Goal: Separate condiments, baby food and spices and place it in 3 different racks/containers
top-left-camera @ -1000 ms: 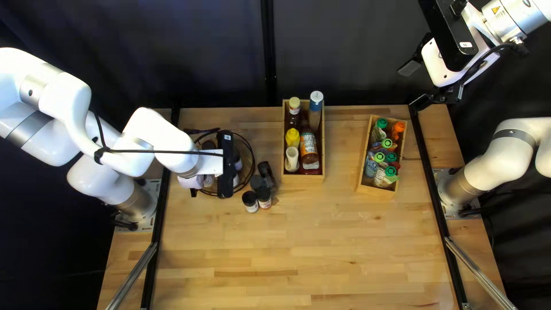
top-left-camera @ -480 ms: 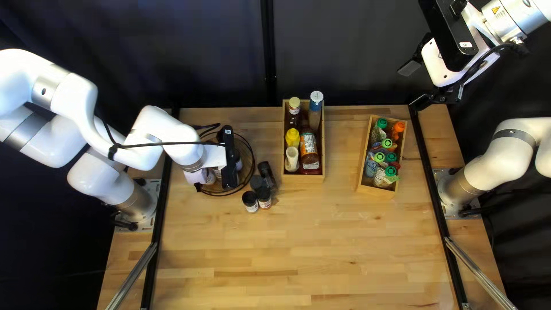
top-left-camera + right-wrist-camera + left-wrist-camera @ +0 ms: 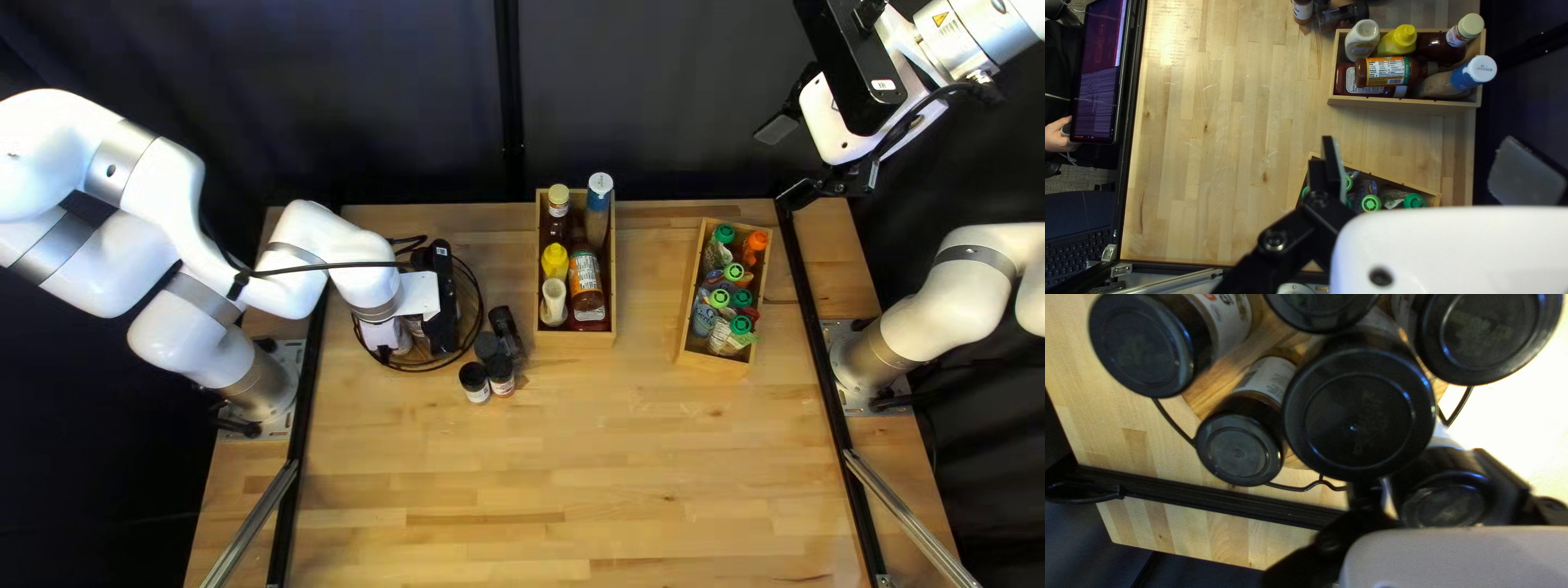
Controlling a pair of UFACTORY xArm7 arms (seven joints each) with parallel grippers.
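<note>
Top L view: L arm (image 3: pixel 330 256) reaches over the round rack (image 3: pixel 466 316) at the view's L; its wrist hides most of what's in there. Loose spice jars are on the desk (image 3: pixel 610 468) just beside the rack, on the side toward the condiment box (image 3: pixel 576 339): a couple upright, at least one on its side (image 3: pixel 504 321). Baby food box (image 3: pixel 713 360) is farther over, toward the R arm (image 3: pixel 947 289). So L arm is nearer by far, prob. its job.

L wrist view: L gripper (image 3: pixel 1438 484) has its fingers closed on a spice jar (image 3: pixel 1445 507), one each side. Lid faces the cam, so long axis runs approx. along the fingers. Big-lidded jar (image 3: pixel 1358 411) is right beside it, ahead of the fingers. Can't tell if the held jar's base is on the rack. Next prob. = seat it straight down, then open a bit; opening too wide could knock that neighbor.

R wrist view: R gripper (image 3: pixel 1429 158) has fingers wide apart, nothing between; well above both boxes.
</note>
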